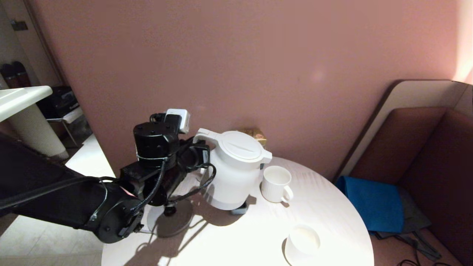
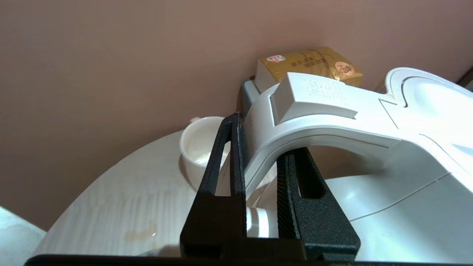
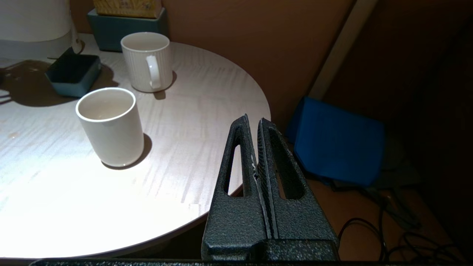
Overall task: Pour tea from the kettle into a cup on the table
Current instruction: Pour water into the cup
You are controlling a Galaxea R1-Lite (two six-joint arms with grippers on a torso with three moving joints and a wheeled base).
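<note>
The cream-white kettle [image 1: 236, 170] hangs off its round grey base [image 1: 173, 221], its spout close above the rim of the cup [image 1: 276, 184], a ribbed white mug with a loop handle [image 3: 147, 61]. My left gripper [image 1: 201, 155] [image 2: 264, 136] is shut on the kettle's loop handle [image 2: 314, 125], one finger on each side. The kettle's lid is closed. No tea shows at the spout or in the cup. My right gripper [image 3: 253, 120] is shut on nothing, low beside the edge of the round table [image 1: 332, 221].
A smooth white cup [image 1: 301, 244] [image 3: 111, 125] stands near the table's front edge. A small teal tray [image 1: 240, 210] lies under the kettle, a gold box [image 2: 310, 64] against the wall. Another white cup [image 2: 196, 147] sits beyond the handle. A bench with blue cloth [image 1: 373, 207] is right.
</note>
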